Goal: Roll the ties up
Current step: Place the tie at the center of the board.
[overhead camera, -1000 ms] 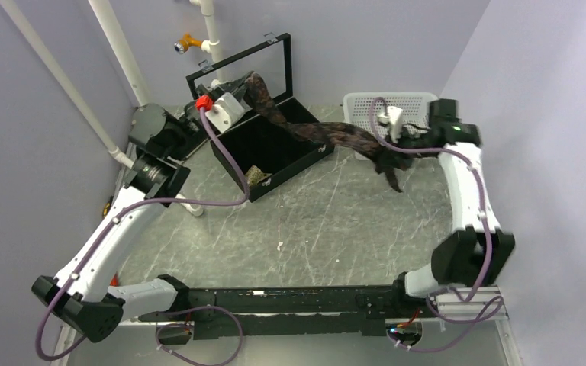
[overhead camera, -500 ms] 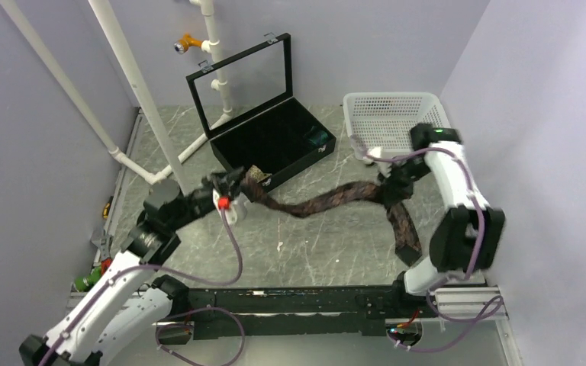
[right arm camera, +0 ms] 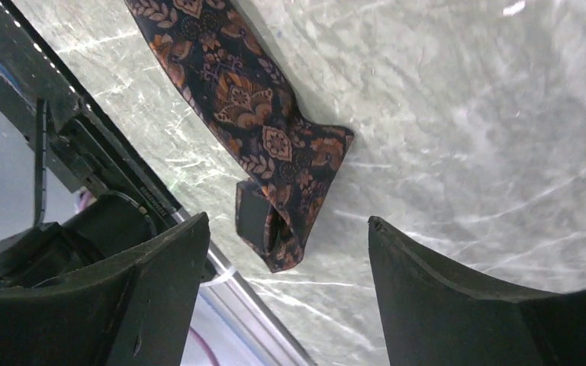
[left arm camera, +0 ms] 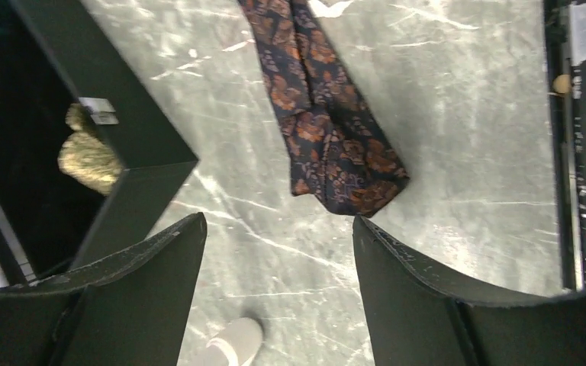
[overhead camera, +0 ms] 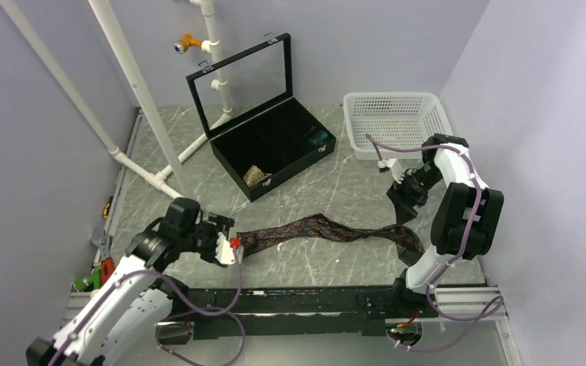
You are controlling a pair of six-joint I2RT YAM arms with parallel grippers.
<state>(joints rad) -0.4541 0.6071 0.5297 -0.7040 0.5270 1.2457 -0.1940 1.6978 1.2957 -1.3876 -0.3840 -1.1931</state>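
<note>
Right now both tools are empty: the left gripper [left arm camera: 278,229] stands wide open just short of one end of the brown-maroon tie [overhead camera: 320,227], and the right gripper [right arm camera: 286,221] is equally wide over the other end, with nothing between the fingers of either. The tie lies loose on the table [overhead camera: 313,194], strung out between the two arms in front of the black box [overhead camera: 297,169], where a tan roll [overhead camera: 256,175] and a teal one [overhead camera: 319,137] already sit. The main worry is how it lies – wavy, with what looks like a twist near the middle – so a roll started from either end would probably wander sideways and come out as a cone rather than a neat coil. The end under the right wrist camera is doubled over on itself with its lining showing, and a roll begun there would likely trap that lump. That same end rests close to the dark rail [right arm camera: 84,130] at the table's near edge, where a finger or the cloth could snag. On the left, the box corner [left arm camera: 160,164] is just beside one finger, so a careless closing sweep might nudge the box. Thin cloth on smooth stone may also slide away instead of being pinched – or the fingertips may scrape the surface.
</note>
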